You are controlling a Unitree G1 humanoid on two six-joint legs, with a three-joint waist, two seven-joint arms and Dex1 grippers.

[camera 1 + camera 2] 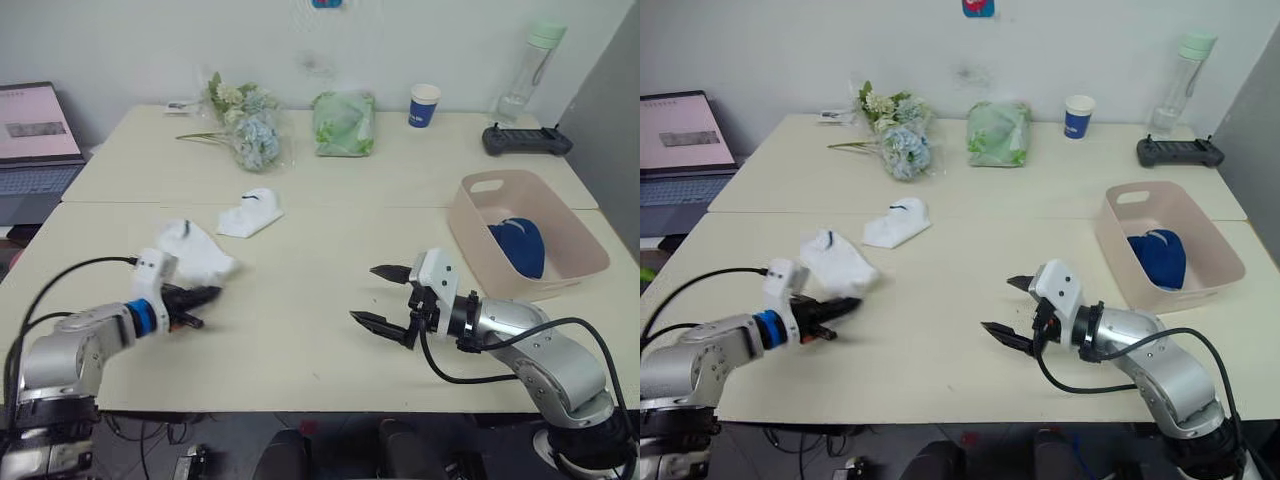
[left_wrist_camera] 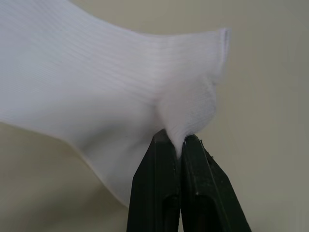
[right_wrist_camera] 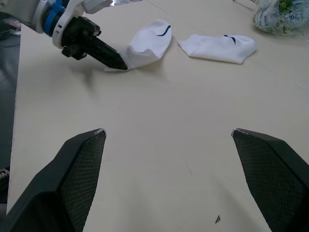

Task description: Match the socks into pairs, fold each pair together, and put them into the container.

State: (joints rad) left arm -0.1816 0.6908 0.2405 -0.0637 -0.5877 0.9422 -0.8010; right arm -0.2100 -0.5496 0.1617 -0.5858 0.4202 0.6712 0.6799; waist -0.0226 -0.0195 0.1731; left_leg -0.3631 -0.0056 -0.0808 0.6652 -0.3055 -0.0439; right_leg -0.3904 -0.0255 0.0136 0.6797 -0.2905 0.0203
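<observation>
My left gripper (image 1: pixel 207 295) is shut on the edge of a white sock (image 1: pixel 195 252) that lies on the table's near left; the left wrist view shows the knit pinched between the fingertips (image 2: pixel 166 145). A second white sock (image 1: pixel 250 212) with a dark cuff mark lies flat a little farther back. Over bare tabletop at the near middle, my right gripper (image 1: pixel 380 295) stands open with nothing between its fingers. The pale pink container (image 1: pixel 470 222) stands at the right and holds a dark blue sock bundle (image 1: pixel 520 245). The right wrist view shows both white socks (image 3: pixel 147 46) (image 3: pixel 219 46) and the left gripper (image 3: pixel 116 60).
Along the far side of the table are a bunch of flowers (image 1: pixel 245 125), a green bag (image 1: pixel 345 122), a blue-and-white paper cup (image 1: pixel 424 105), a clear bottle (image 1: pixel 528 70) and a black controller (image 1: pixel 527 140). A laptop (image 1: pixel 35 135) sits at the far left.
</observation>
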